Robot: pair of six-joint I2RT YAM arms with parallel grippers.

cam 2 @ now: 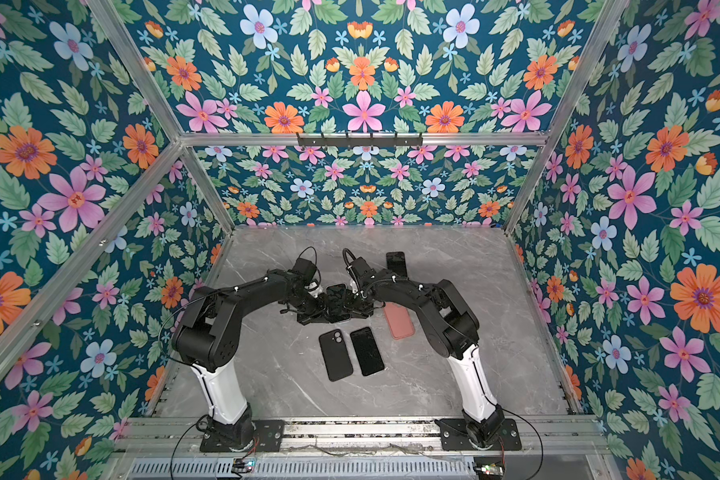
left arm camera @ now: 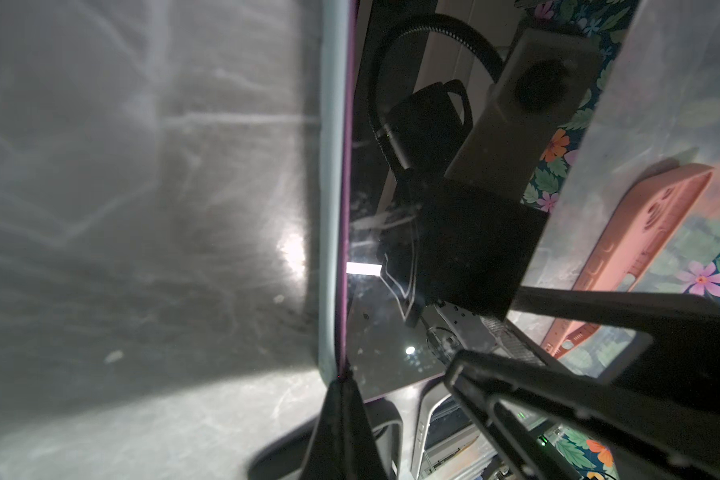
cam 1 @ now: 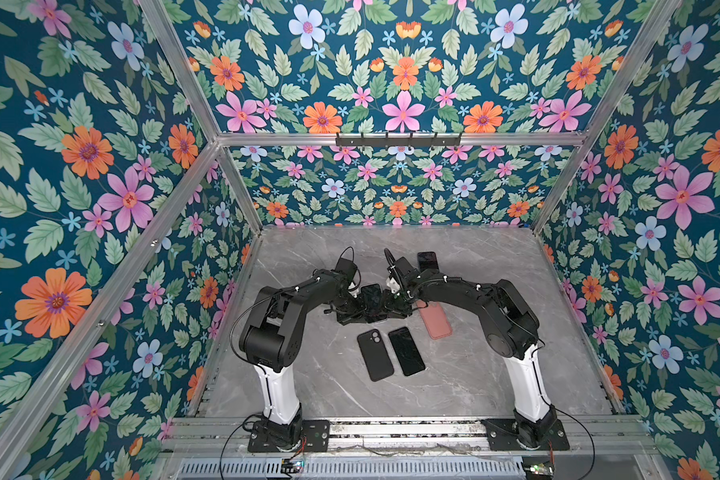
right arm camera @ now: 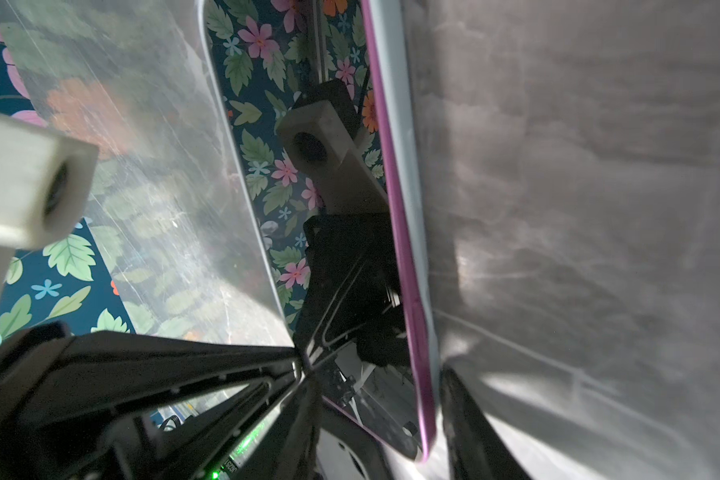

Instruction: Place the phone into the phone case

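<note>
The salmon-pink silicone phone case (cam 1: 436, 322) is partly hidden under the right arm (cam 1: 466, 291); the dark glossy phone (cam 1: 427, 261) at the back is half covered by it; the purple-edged glossy phone (right arm camera: 408, 291) is cut off by the picture's edge.

Three phones in all: a raised phone (cam 1: 371, 298) between the arms, a flat phone (cam 1: 406, 351) near the front, and a far phone (cam 1: 427, 261) toward the back. Two loose cases, a black case (cam 1: 375, 356) and a pink case (cam 1: 435, 321). Possibly a third case around the raised phone, going by a pale rim beside its purple edge, but cannot tell. Two arms, the left arm (cam 1: 292, 296) and the right arm (cam 1: 479, 296). One marble table (cam 1: 495, 374).
</note>
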